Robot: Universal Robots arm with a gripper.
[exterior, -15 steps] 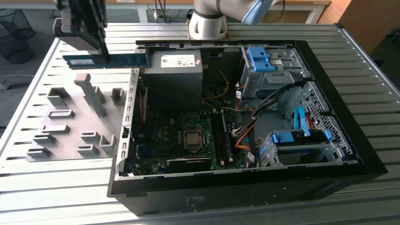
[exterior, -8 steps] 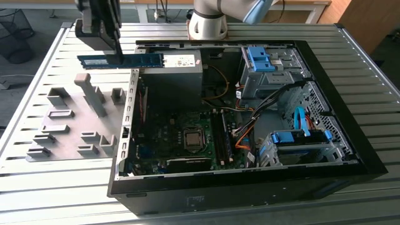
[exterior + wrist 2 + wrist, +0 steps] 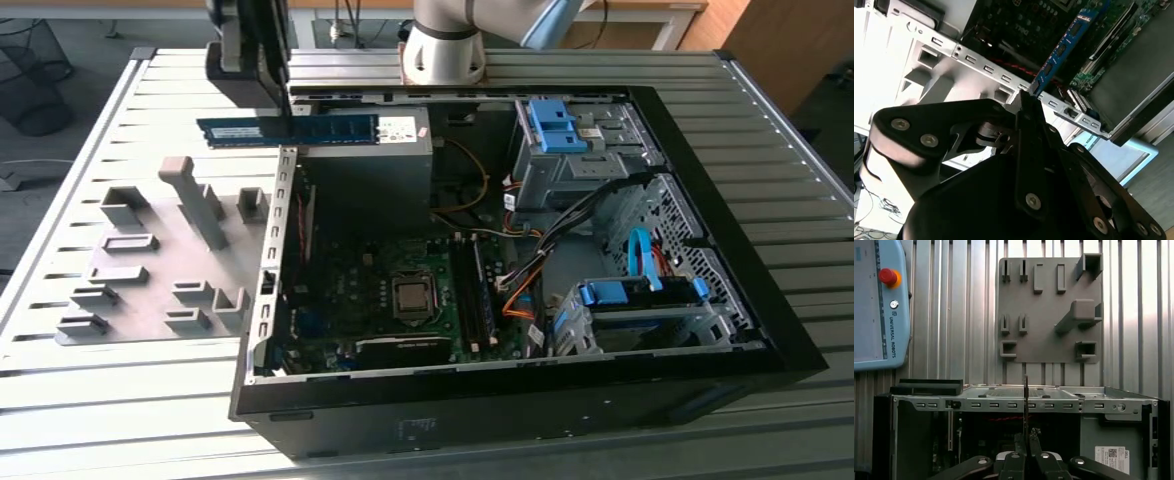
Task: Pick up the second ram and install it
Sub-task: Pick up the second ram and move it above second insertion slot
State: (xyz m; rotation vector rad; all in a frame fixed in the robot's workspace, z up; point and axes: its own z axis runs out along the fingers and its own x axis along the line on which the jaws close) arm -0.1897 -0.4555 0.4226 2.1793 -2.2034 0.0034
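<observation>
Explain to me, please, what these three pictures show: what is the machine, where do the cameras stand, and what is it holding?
It is one robot arm at an open computer case on a slatted metal table. One camera watches from outside; two ride near the arm's wrist. Beside the case lies a grey plate with small holders. In the second wrist view the black fingers are shut on the second ram, a thin blue memory stick.

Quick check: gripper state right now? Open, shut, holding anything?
Gripper: shut on the second ram, gripping the blue stick near the middle.
</observation>
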